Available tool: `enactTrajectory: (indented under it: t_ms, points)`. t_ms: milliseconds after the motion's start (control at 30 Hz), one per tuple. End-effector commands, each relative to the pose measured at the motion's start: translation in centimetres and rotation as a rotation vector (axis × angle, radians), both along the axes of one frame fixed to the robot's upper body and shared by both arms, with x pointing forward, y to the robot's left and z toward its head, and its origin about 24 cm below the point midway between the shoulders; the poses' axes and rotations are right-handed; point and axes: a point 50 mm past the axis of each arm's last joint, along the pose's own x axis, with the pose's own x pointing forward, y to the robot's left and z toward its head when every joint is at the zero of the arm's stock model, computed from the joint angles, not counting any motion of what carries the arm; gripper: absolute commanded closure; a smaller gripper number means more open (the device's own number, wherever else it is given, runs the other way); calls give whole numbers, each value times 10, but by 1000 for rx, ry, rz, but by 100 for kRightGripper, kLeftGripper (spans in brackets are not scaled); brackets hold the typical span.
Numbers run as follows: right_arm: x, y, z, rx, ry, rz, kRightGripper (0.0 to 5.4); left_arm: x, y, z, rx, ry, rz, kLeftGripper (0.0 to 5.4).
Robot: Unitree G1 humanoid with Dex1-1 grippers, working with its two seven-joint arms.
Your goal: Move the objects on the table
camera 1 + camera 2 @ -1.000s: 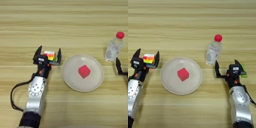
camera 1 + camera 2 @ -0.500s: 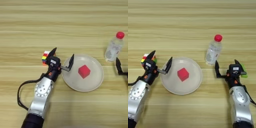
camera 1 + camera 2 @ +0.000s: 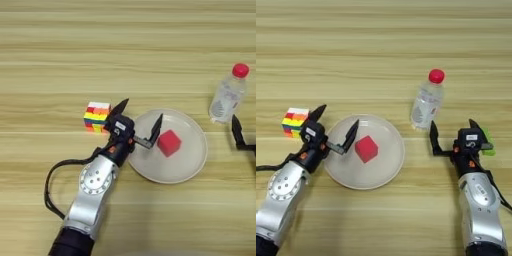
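While the left tool [image 3: 140, 121] hangs over the near-left rim of the round cream plate [image 3: 187, 170], its two black fingers are spread wide and pinch nothing: one fingertip points up and away from the multicoloured puzzle cube [image 3: 97, 116], the other reaches over the plate toward the small red cube [image 3: 169, 143]. That red cube lies on the plate, about at its middle, just beside the inner fingertip but apart from it as far as the views show. The puzzle cube sits on the bare worktop [image 3: 125, 50] left of the plate, close to the outer finger and clear of the rim. The silver left forearm runs from the lower left corner up to the tool, with a black cable looping off its left side.

On the right, the clear plastic bottle [image 3: 427, 102] with its red cap stands upright on the worktop, just beyond the plate's far-right edge and not touching it. The right tool [image 3: 452, 134] rests near the bottle's base, below and to the right of it, fingers spread and empty; one finger rises close to the bottle's lower side. A small green part shows on the tool's outer side. Nothing lies between the right tool and the bottle.
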Motion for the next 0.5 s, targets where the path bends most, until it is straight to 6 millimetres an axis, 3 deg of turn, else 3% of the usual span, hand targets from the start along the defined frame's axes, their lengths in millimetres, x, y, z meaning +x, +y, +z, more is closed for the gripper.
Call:
enactTrajectory:
  t_ms: [33,500]
  points:
    - [2,0,0,3,2,-2,0,-3,-11,0,-1,22,-61,2]
    - [3,0,0,8,2,-3,0,-4,-28,-7,77,55,-122,2]
